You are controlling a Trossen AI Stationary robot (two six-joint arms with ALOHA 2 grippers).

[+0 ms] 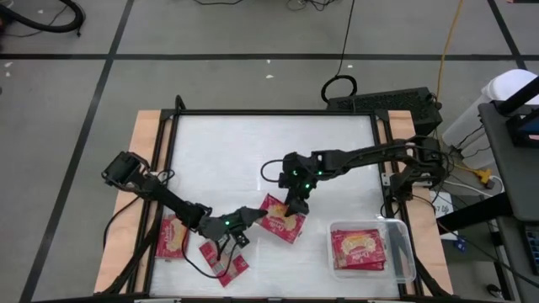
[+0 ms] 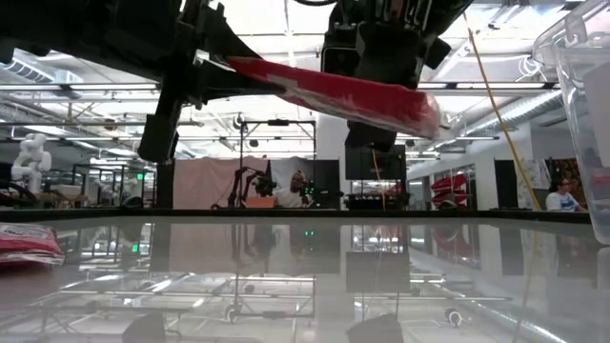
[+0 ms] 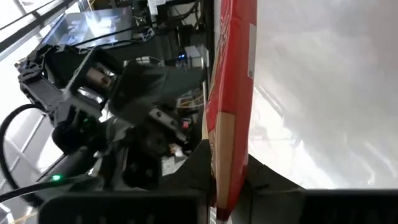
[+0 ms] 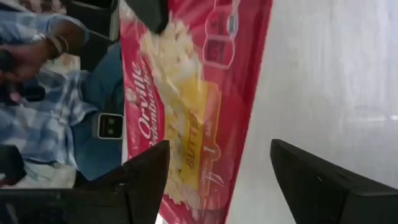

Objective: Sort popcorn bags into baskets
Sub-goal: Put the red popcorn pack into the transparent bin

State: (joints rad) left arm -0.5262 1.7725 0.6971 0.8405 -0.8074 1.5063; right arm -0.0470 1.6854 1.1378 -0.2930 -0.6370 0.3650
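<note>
One red popcorn bag (image 1: pixel 285 224) is in the air near the table's middle, its yellow-cream face (image 4: pixel 186 106) up. My left gripper (image 1: pixel 255 216) is shut on it from the left. My right gripper (image 1: pixel 295 200) hangs open right over the bag, a finger (image 4: pixel 146 180) on either side; I cannot tell whether they touch it. Two more bags (image 1: pixel 172 237) (image 1: pixel 226 263) lie flat at the near left. The clear basket (image 1: pixel 406 244) stands at the near right with red bags (image 1: pixel 358 249) flat inside. My left gripper pinches the bag between its two fingers at the short edge (image 3: pixel 225 177) that faces the table's left. The fingers come in about level, slanting from the near left. The bag (image 2: pixel 334 95) is lifted clear and sticks out stiffly, its free end tilted a little lower.
The wooden table rim (image 1: pixel 147 168) and a dark frame run around the white top. A power strip (image 1: pixel 383 105) and cables lie past the far right corner. A person's checked sleeve (image 4: pixel 37 93) shows beyond the table in the right wrist view.
</note>
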